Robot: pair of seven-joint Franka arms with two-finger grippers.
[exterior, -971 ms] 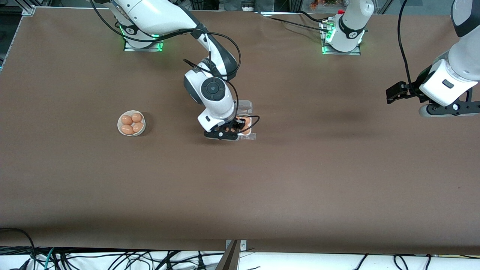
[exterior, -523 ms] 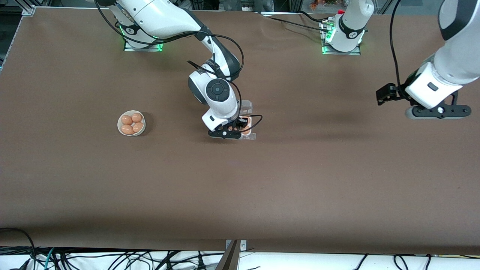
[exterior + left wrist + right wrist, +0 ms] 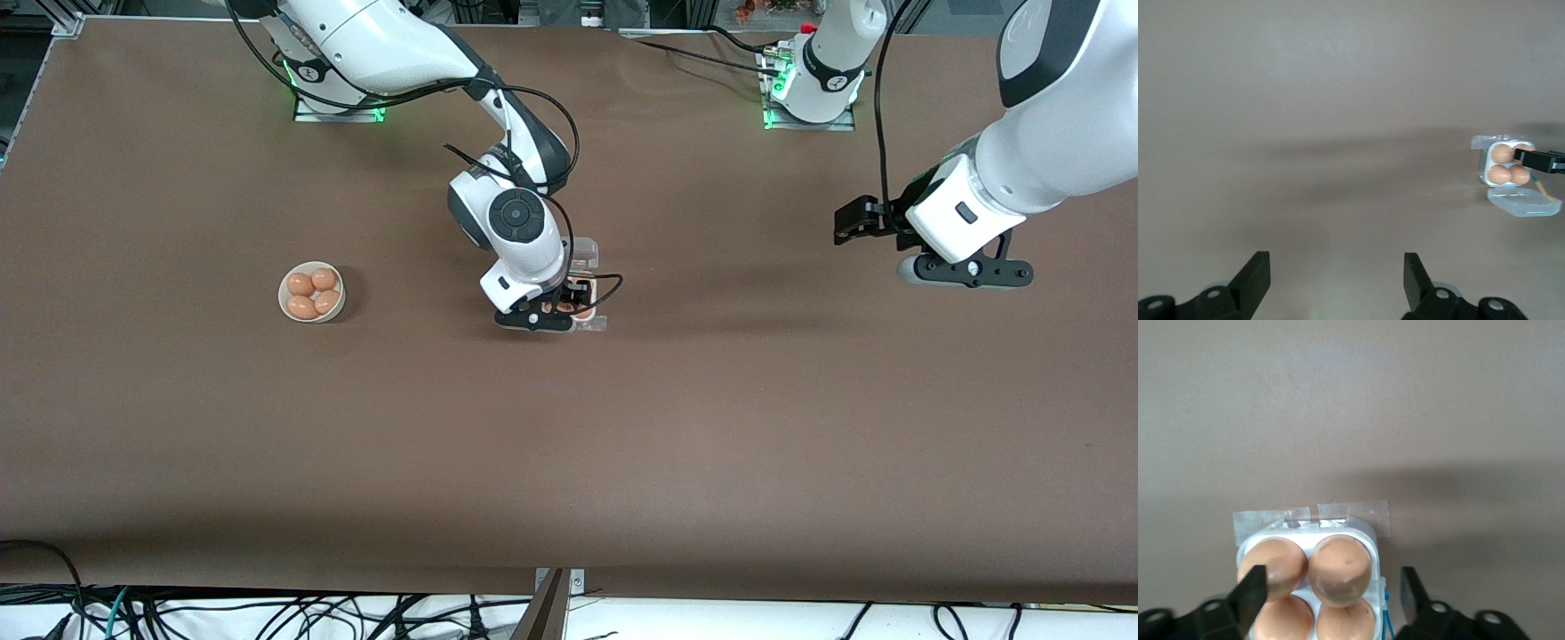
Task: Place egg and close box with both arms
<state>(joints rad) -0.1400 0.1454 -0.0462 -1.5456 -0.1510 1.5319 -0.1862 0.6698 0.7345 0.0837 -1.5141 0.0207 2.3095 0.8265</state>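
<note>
Left gripper (image 3: 861, 222), open and empty, is swinging in toward the small clear-plastic four-cell box (image 3: 1511, 164); right gripper (image 3: 1328, 587), open, hovering over its four orange-brown eggs (image 3: 1340, 568). Closing next.

Brown table (image 3: 569, 462), cables along its edge (image 3: 267, 613)

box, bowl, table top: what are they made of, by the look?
Box: thin clear glossy plastic; the table shows through its open lid. Bowl: white and smooth, ceramic or plastic, can't tell. Table: matte brown covering, no glare, possibly paper or fabric.
</note>
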